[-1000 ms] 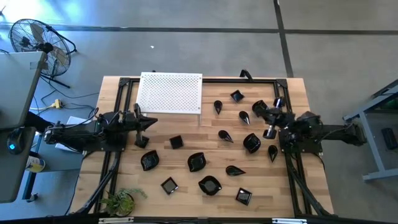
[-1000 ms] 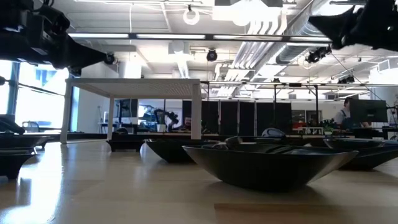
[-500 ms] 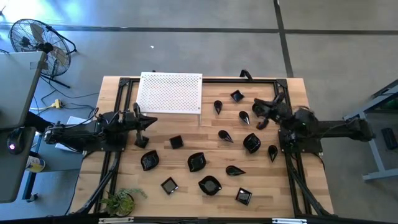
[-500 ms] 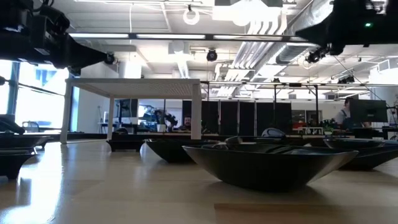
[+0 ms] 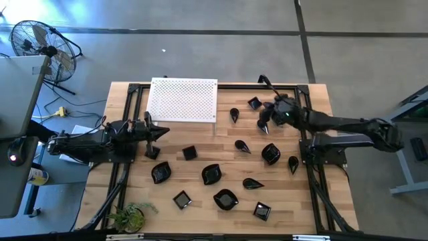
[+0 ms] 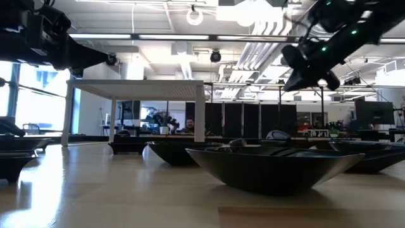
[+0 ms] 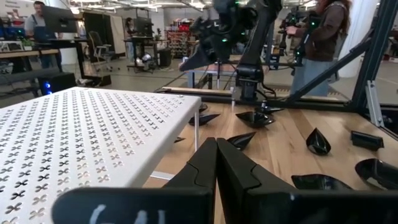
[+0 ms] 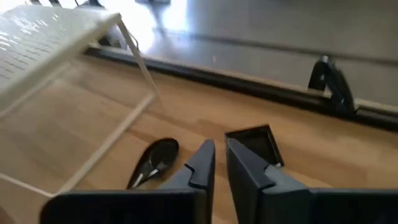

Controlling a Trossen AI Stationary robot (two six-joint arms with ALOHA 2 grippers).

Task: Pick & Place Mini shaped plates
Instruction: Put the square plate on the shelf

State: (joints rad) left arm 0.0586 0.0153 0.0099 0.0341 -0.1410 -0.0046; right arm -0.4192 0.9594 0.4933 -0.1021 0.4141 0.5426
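Right gripper (image 5: 265,119) is out over the far right part of the table (image 5: 200,194), jaws open just a narrow crack and holding nothing, hovering near a teardrop plate (image 5: 263,125) and a square plate (image 5: 254,103) beside the white perforated board (image 5: 182,100). Left gripper (image 5: 162,132) waits pinched shut and empty at the board's near left corner; by my reading the job has barely begun, since all the mini shaped plates (image 5: 226,199) lie scattered on the wood, none on the board and none in a grip
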